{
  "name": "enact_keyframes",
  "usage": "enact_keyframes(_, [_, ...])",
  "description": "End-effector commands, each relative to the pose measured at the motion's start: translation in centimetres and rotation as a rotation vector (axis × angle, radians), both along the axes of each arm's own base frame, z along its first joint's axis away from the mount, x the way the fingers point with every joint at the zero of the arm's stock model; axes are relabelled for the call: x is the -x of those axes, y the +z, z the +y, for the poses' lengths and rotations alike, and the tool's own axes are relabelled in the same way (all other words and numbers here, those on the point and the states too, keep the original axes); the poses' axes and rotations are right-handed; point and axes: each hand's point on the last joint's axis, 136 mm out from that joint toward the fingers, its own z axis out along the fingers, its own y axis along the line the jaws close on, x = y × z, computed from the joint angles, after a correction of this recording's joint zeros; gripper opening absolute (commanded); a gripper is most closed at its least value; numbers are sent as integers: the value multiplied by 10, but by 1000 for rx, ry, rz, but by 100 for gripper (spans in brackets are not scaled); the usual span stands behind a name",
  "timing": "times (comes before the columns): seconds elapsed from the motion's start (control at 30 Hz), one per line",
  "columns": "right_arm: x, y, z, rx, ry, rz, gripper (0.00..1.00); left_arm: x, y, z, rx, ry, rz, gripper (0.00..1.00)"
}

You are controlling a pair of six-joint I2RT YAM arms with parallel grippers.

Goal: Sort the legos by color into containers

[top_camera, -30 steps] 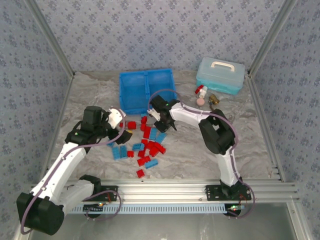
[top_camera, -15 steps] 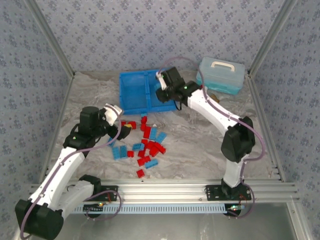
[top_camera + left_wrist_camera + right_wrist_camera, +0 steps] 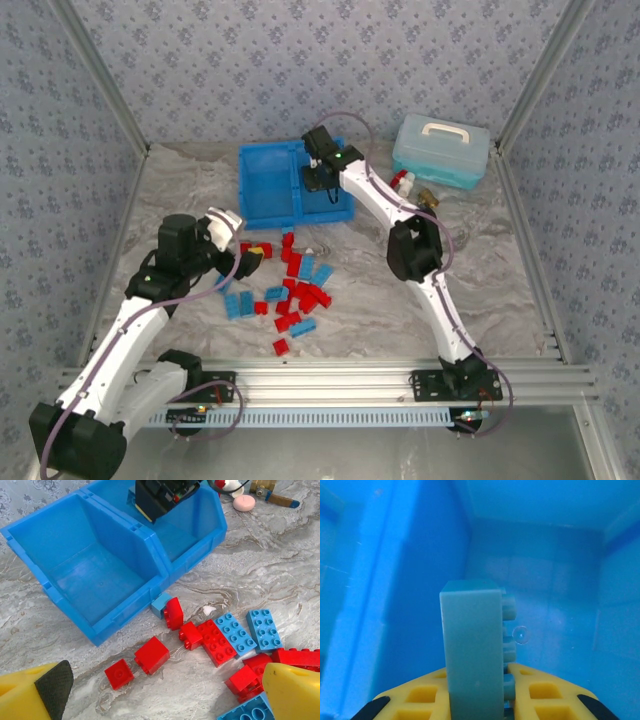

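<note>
- The right gripper [image 3: 485, 696] is pinching a light blue brick [image 3: 472, 640] upright between its yellow fingers [image 3: 545, 696], studs pointing right; both are sitting inside the right compartment [image 3: 555, 600] of the blue tray [image 3: 125, 622]
- The left gripper [image 3: 162, 694] is gaping fully, gripping nothing, hovering over the far-left edge of the loose legos [image 3: 300, 293] on the table [image 3: 480, 280]
- The fingers are hiding the brick's lower end; from above, the gripper's body is covering it

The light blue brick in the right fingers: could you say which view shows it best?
The right wrist view: the brick stands upright, clamped between the yellow fingers over the tray. In the top external view the right arm hides it, in the left wrist view most of it.
</note>
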Motion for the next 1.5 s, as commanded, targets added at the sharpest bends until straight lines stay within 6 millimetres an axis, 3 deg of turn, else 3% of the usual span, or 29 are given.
enact_keyframes(0.0, [-3,16,0,-38,-12,2,29,4,0,-2,-5,-27,-9,99])
enact_keyframes(0.2, [-3,52,-2,-94,-6,-29,48,5,-3,-4,-3,-36,1,99])
enact_keyframes(0.4, [13,106,-13,-92,7,-91,50,-1,12,-4,86,38,30,99])
enact_keyframes(0.53, [46,144,-20,-82,48,-121,50,-12,25,-5,241,212,122,99])
enact_keyframes(0.63, [83,165,-28,-84,76,-143,52,-18,9,-15,335,312,272,99])
enact_keyframes(0.77, [139,187,-48,-113,81,-204,75,-28,-23,-36,315,417,386,99])
enact_keyframes(0.87, [173,194,-65,-125,82,-259,98,-37,-45,-54,278,448,446,93])
enact_keyframes(0.9, [183,193,-71,-120,77,-270,100,-41,-53,-61,261,453,473,92])
enact_keyframes(1.1, [207,191,-100,-99,28,-283,100,-60,-104,-81,118,490,597,84])
enact_keyframes(1.47, [209,179,-107,-70,16,-259,100,-91,-146,-97,-77,484,539,69])
